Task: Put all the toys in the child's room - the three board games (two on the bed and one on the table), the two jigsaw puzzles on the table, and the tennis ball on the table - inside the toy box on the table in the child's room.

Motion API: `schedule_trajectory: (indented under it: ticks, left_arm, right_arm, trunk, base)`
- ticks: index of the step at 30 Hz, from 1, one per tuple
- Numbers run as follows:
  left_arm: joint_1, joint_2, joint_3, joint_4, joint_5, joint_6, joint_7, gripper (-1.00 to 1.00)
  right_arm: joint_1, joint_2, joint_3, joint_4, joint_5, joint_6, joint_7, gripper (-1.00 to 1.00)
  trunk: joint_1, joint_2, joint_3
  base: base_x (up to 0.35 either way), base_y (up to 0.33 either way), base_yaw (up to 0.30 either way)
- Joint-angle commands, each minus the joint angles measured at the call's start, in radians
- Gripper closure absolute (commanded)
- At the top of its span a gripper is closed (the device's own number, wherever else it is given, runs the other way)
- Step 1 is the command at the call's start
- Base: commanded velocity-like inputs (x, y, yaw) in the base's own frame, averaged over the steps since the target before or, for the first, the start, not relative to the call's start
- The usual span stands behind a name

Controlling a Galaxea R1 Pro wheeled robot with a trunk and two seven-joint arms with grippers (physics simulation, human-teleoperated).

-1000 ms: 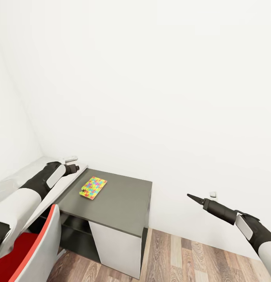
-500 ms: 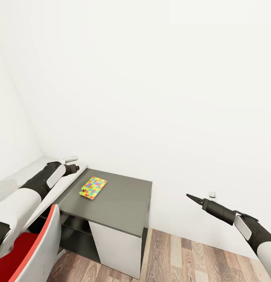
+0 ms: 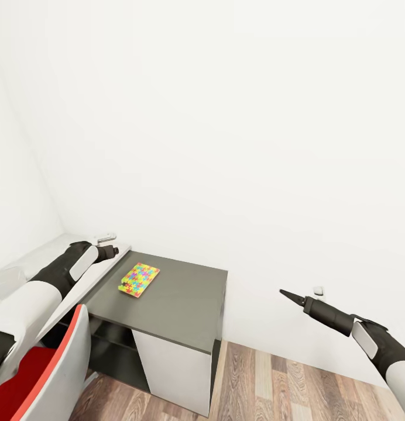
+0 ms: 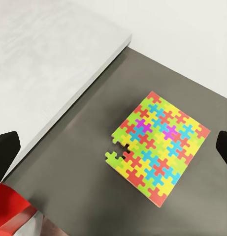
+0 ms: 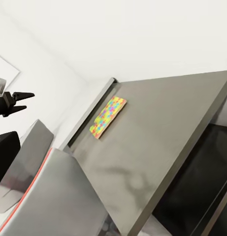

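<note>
Multicoloured jigsaw puzzle [image 4: 157, 145] flat on dark grey cabinet [image 3: 173, 304]

the jigsaw puzzle [image 4: 156, 144] looks like thin flat card, matt, bright printed colours with no shine, and the cut lines between pieces give it a slightly broken-up surface. it sits on the dark grey cabinet [image 3: 167, 298], whose top is smooth and mostly matt with a soft sheen in the right wrist view. the table [image 4: 39, 64] top is pale, faintly mottled, stone-like and smooth. the floor [image 3: 273, 380] is wood plank with visible grain, satin finish. the chair [image 3: 53, 374] has a smooth grey plastic-looking shell with a red edge. walls are plain flat white paint. the right gripper [image 3: 291, 297] fingers look like matt black plastic or rubber.
</note>
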Motion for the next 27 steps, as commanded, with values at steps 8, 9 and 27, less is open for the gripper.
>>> schedule_trajectory:
  ticks: [8, 9, 27]
  left_arm:
    - [-0.001, 0.001, -0.008, -0.002, 0.010, 0.001, 0.009, -1.00]
    - [-0.001, 0.001, -0.008, -0.002, 0.010, 0.001, 0.009, -1.00]
    - [-0.001, -0.001, -0.006, -0.002, 0.013, 0.001, 0.010, -1.00]
  right_arm:
    - [-0.001, -0.002, 0.000, -0.004, -0.004, 0.020, 0.001, -1.00]
    - [-0.001, -0.002, 0.000, -0.004, -0.004, 0.021, 0.001, -1.00]
    - [-0.001, -0.006, -0.001, -0.007, -0.006, 0.044, 0.135, -1.00]
  trunk:
    - [0.000, -0.001, -0.002]
    - [0.000, -0.001, -0.002]
    - [0.000, -0.001, -0.002]
  base:
    - [0.000, 0.000, 0.000]
    - [0.000, 0.000, 0.000]
    - [0.000, 0.000, 0.000]
